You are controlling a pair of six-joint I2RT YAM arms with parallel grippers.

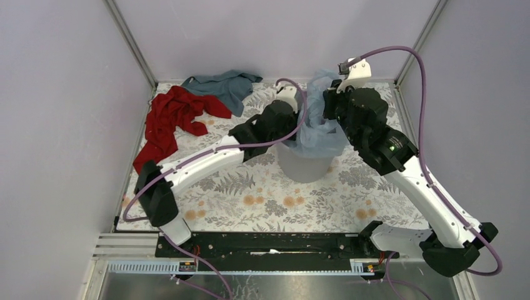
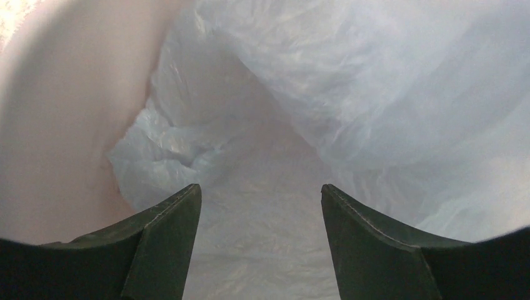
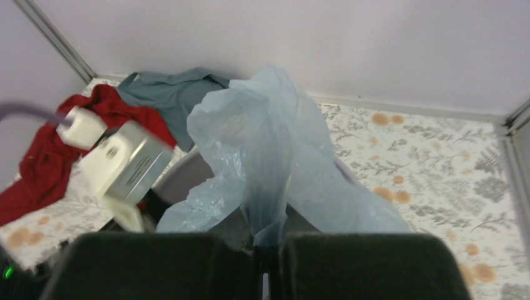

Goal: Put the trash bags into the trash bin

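Trash bag [image 3: 269, 156] pinched between right jaws, draping into trash bin [image 1: 304, 165].

The round light grey plastic bin [image 1: 304, 169] stands on the fern-printed tabletop [image 1: 269, 203], toward the back. The thin pale blue plastic bag [image 1: 322, 134] sits partly in it, rising above its right rim, pinched in the right pincer [image 3: 270, 244] — the left pincer [image 2: 259, 194] is inside the bin. Far left lies the red cloth [image 1: 170, 120]; behind it, rightward, the teal-grey cloth [image 1: 226, 85].
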